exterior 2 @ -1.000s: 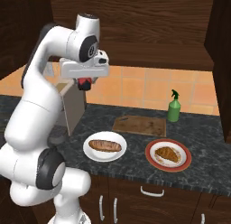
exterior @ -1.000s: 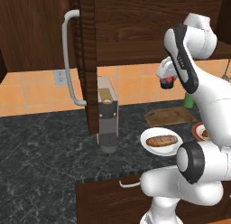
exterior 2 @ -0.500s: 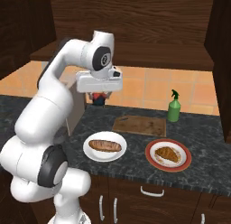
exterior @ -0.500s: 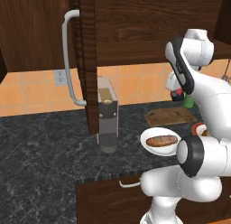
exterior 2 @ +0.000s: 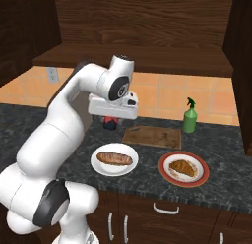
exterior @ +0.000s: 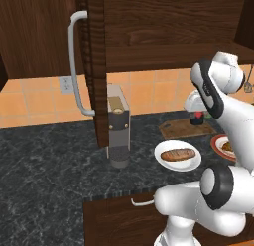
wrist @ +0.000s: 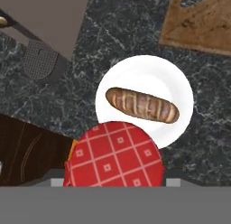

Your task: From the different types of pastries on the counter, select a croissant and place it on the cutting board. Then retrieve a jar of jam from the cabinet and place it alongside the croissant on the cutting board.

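OK, we had the gripper clamped on the jar of jam, held above the counter near the cutting board's left edge — croissant not boarded.

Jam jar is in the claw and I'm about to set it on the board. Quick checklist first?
1. Jam jar held in the claw: ok.
2. Cutting board bare, room for the jar: ok.
3. Croissant on the board: not ok, it lies on the red-rimmed plate.
4. Claw above the board: not ok, it hangs beside the board, near the white plate.
5. Spray bottle off the board: ok.
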You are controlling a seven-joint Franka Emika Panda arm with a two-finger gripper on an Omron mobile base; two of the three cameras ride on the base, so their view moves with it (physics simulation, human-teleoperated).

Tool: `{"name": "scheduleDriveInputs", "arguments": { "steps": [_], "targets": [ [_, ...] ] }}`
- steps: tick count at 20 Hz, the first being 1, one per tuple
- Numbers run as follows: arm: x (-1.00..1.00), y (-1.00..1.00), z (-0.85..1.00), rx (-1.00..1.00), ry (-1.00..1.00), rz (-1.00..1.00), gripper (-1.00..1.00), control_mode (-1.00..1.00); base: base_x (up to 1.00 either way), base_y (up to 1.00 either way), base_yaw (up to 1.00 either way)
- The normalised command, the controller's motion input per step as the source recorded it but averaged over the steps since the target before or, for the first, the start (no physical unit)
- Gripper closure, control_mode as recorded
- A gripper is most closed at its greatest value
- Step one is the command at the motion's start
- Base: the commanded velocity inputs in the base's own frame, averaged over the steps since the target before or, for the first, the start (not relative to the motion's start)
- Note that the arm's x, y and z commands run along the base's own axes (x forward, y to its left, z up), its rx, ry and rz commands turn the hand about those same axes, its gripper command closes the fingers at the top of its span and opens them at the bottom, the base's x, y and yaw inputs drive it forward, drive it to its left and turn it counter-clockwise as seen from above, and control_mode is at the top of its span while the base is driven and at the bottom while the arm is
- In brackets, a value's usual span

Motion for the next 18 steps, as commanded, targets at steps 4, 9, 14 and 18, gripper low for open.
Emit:
{"name": "scheduleDriveInputs", "arguments": {
  "steps": [4, 9, 14, 18],
  "targets": [
    [1.00, -0.12, 0.00, 0.05, 0.00, -0.12, 1.00, -1.00, 0.00, 0.00, 0.00],
    [-0.43, 0.01, -0.67, -0.02, 0.09, -0.11, 1.00, -1.00, 0.00, 0.00, 0.00],
    [-0.58, -0.18, -0.73, 0.01, 0.09, -0.17, 1.00, -1.00, 0.00, 0.00, 0.00],
    [1.00, -0.01, -0.07, -0.02, 0.00, -0.25, 1.00, -1.00, 0.00, 0.00, 0.00]
  ]
}}
